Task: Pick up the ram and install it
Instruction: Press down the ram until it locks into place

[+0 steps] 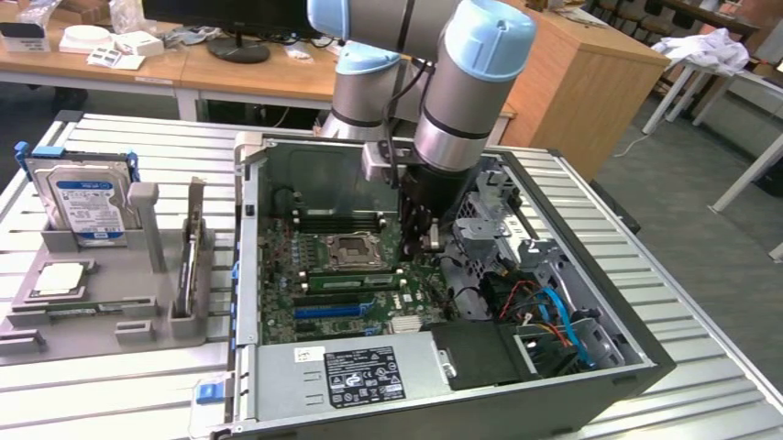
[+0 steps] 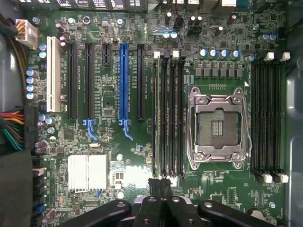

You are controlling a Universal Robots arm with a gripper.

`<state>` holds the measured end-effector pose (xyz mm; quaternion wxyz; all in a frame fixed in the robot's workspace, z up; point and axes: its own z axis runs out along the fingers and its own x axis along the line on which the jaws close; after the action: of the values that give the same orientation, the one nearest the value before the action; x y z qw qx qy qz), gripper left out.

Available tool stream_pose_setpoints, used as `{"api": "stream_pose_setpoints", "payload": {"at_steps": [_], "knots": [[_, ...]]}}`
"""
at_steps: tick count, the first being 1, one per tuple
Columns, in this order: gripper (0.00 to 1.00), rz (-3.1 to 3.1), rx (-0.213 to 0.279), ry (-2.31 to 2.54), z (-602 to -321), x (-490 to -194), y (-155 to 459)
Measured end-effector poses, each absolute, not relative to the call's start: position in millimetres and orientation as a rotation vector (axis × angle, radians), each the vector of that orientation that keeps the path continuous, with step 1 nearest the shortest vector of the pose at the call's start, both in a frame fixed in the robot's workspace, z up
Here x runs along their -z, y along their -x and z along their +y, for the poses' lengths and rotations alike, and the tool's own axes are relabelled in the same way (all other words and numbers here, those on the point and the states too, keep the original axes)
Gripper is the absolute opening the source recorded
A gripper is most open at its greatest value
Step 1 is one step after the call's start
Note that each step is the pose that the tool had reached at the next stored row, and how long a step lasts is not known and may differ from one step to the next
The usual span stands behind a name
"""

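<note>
One computer case (image 1: 428,367), open. One motherboard (image 2: 118,156). One empty processor socket (image 2: 218,126). One blue slot (image 2: 124,80), one white slot (image 2: 53,75). One hard drive (image 1: 88,203) in one grey tray (image 1: 98,307). One robot arm (image 1: 471,92). One monitor base (image 1: 237,48).

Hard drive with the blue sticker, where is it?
The hard drive stands upright in the grey holder on the exterior view's left, outside the open computer case, with a flat square chip beside it.
</note>
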<state>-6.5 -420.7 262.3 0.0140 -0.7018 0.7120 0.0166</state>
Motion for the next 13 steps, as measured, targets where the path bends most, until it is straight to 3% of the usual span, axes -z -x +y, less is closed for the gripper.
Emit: {"api": "stream_pose_setpoints", "payload": {"at_steps": [13], "knots": [[0.11,2.226,-0.052,2.176,-420.7,-250.1,6.5]]}}
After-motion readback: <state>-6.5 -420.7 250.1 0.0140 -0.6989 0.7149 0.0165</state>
